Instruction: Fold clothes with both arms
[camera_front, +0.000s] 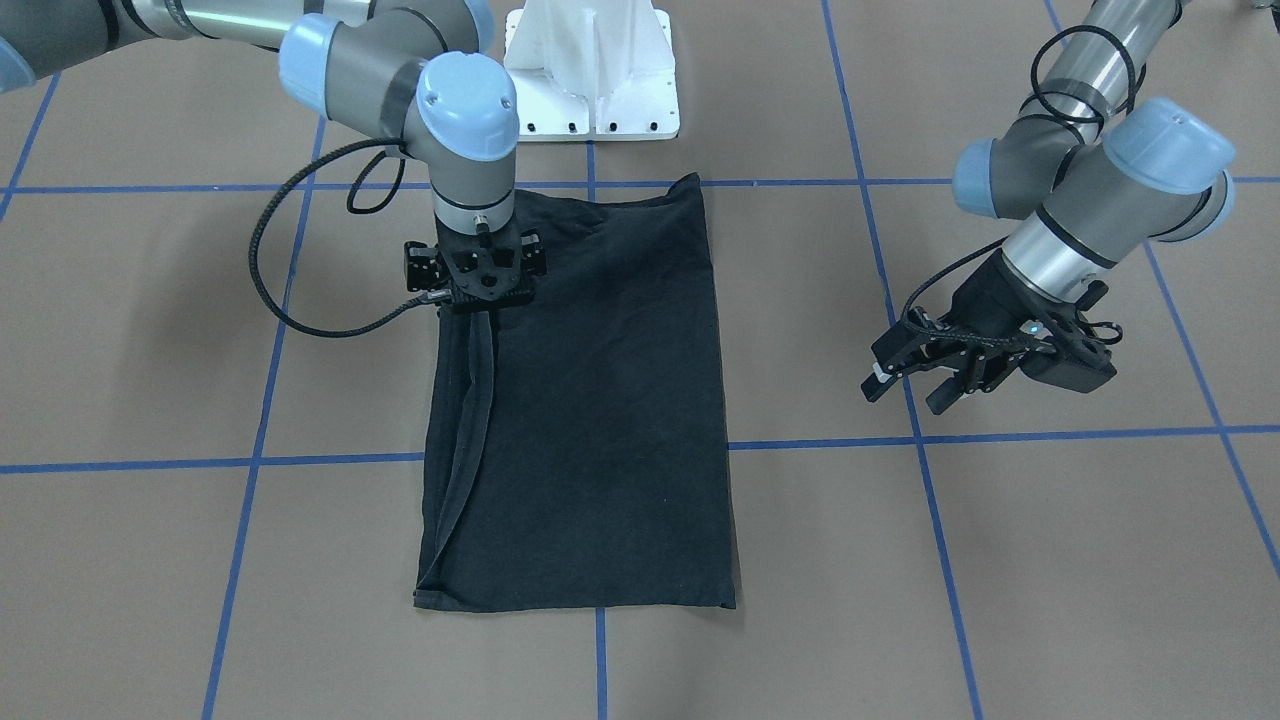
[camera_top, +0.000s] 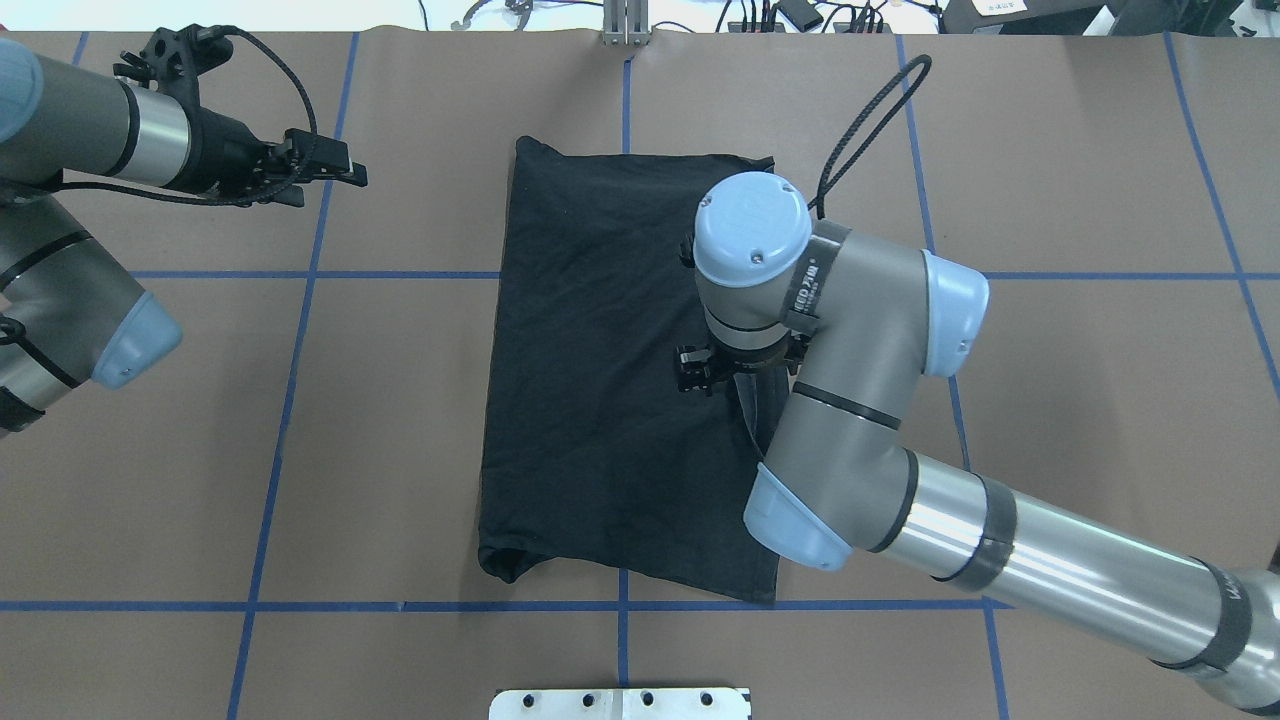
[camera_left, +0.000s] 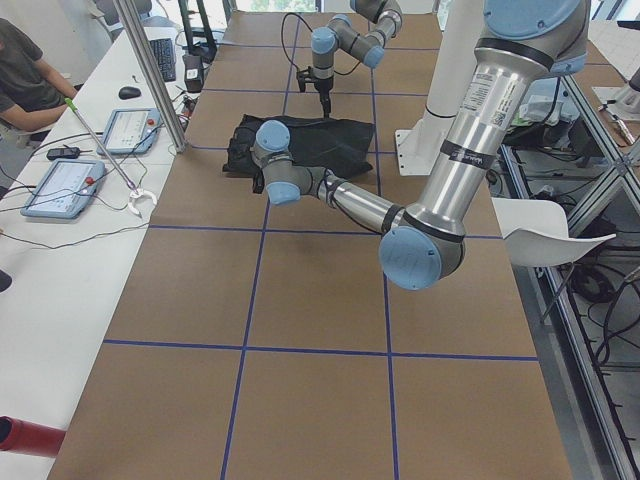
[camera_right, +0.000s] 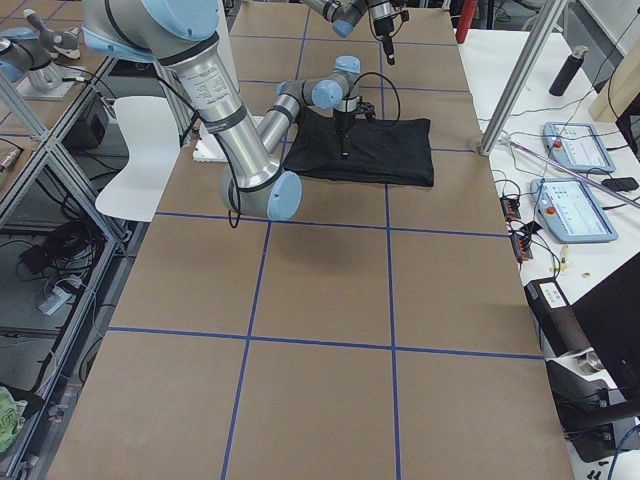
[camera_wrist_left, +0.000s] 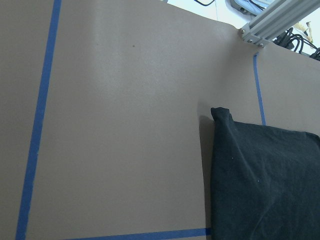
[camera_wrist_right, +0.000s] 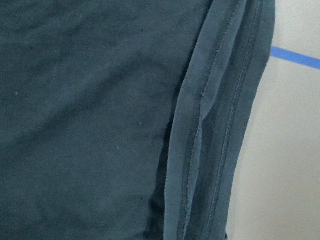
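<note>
The black T-shirt (camera_front: 600, 400) lies folded into a long rectangle on the brown table, its graphic hidden. It also shows in the overhead view (camera_top: 600, 380) and in the left wrist view (camera_wrist_left: 265, 180). My right gripper (camera_front: 483, 318) points straight down at the shirt's long edge near the robot's end. It hovers open above a raised ridge of hem fabric (camera_wrist_right: 200, 125); my wrist hides the fingers from overhead. My left gripper (camera_front: 905, 388) hovers open and empty over bare table, well off the shirt's other side, and shows in the overhead view (camera_top: 335, 172).
The white pedestal base (camera_front: 592, 70) stands just beyond the shirt's robot-side end. Blue tape lines (camera_front: 1000, 437) grid the table. An aluminium post (camera_left: 150, 70), tablets (camera_left: 65, 185) and a seated operator are along the far side.
</note>
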